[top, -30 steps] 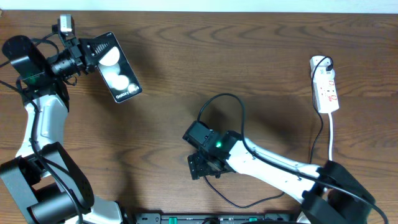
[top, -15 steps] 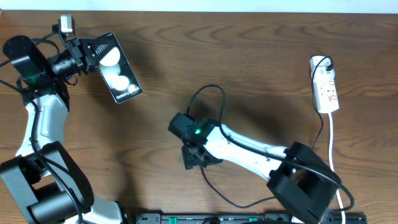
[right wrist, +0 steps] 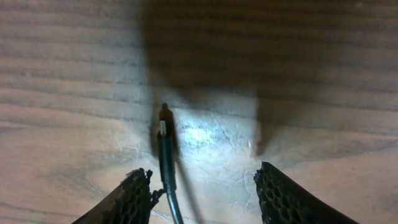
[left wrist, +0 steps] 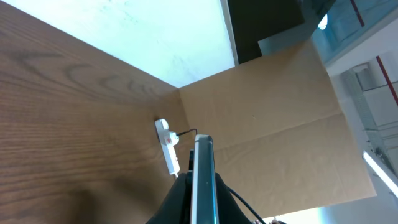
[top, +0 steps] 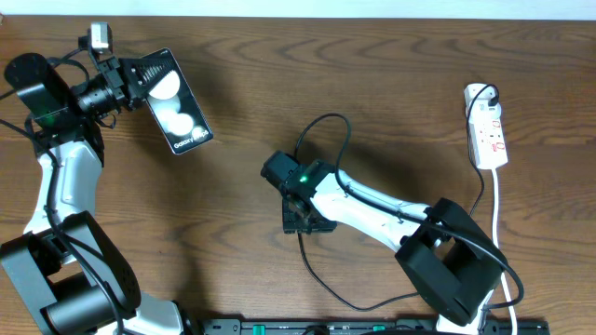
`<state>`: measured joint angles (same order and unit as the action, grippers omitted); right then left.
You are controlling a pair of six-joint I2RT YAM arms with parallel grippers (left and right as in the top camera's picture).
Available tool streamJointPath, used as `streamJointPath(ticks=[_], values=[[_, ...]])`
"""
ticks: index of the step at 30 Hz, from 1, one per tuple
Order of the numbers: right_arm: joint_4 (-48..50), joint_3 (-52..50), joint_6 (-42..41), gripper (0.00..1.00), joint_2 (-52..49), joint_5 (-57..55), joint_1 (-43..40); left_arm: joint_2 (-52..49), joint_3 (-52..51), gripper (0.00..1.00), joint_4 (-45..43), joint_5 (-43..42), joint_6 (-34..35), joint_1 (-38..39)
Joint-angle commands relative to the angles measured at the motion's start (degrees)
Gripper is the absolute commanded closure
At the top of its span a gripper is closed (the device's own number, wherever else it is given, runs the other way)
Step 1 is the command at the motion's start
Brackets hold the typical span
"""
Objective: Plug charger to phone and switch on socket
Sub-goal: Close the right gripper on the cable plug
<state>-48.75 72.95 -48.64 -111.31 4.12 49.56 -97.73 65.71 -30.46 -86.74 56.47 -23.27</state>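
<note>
The phone [top: 177, 104], a black slab with round white reflections, is held tilted above the table at the far left by my left gripper [top: 133, 86], which is shut on it. In the left wrist view the phone [left wrist: 202, 155] shows edge-on between the jaws [left wrist: 202, 190]. The charger [top: 307, 265] is a thin black cable lying on the table. Its plug tip [right wrist: 163, 127] lies just ahead of my right gripper [right wrist: 208, 193], whose fingers are open, with the cable close to the left finger. My right gripper [top: 303, 221] is low over the table's middle. The socket [top: 486, 126] lies at the far right.
The socket's thick white cord [top: 496, 200] runs toward the front edge at the right. The socket also shows far off in the left wrist view [left wrist: 168, 149], with a brown cardboard wall [left wrist: 267, 118] behind the table. The right arm's own black cable loops above its wrist [top: 326, 126].
My right gripper has shifted a little left and then away from the front edge, turning at the wrist, still open over the cable end. The left arm and phone have not moved.
</note>
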Motion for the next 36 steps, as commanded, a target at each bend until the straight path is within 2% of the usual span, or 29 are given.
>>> streamJointPath(ticks=[1,24,33,36], values=[[0.09,0.98,-1.03,0.49,-1.60,0.52,-0.50,-0.33,0.15,0.92,-0.50,-1.33,-1.38,-0.31],[1.88,0.98,-1.51,0.63,-2.27,1.97,-0.46,-0.33,0.15,0.93,-0.50,-0.66,-1.42,-0.57],[2.45,0.98,-1.51,0.77,-2.27,1.81,-0.44,-0.33,0.15,0.92,-0.50,-0.68,-1.42,-1.01],[3.45,0.98,-1.49,0.78,-2.27,1.81,-0.44,-0.33,0.15,0.92,-0.50,-0.66,-1.42,-1.01]])
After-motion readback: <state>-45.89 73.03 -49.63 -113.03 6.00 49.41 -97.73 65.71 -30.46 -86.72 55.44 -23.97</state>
